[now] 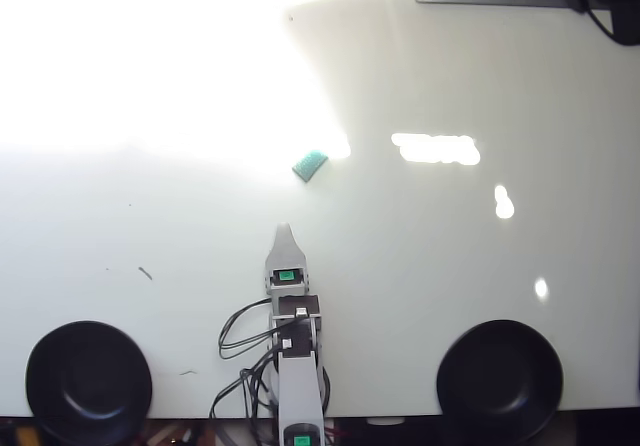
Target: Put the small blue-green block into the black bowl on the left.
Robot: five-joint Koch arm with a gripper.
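Overhead view of my workspace. The small blue-green block (pixel 311 165) lies flat on the white table (pixel 500 256), free and untouched, roughly mid-table and turned well out of square with the table's edges. It sits right at the border of a strong glare patch that washes out the far left corner, so its far side is hard to read. My arm rises from the middle of the near edge, and my pincer (pixel 284 231) points toward the block but stops short of it, with bare table between the two. Only one pointed tip shows from above; the jaws seem to lie one over the other, so I cannot tell whether the pincer is wide or narrow. It carries nothing that I can see.

The black bowl (pixel 89 382) that I take as the target rests at the near left corner as this view shows it. Its twin bowl (pixel 499 378) rests at the near right corner. Both stand well apart from the block and flank my base, presumably so that either is within a short swing once a load is lifted. I judge the task to be at the approach step: the block is not yet grasped, and the bowl appears empty.
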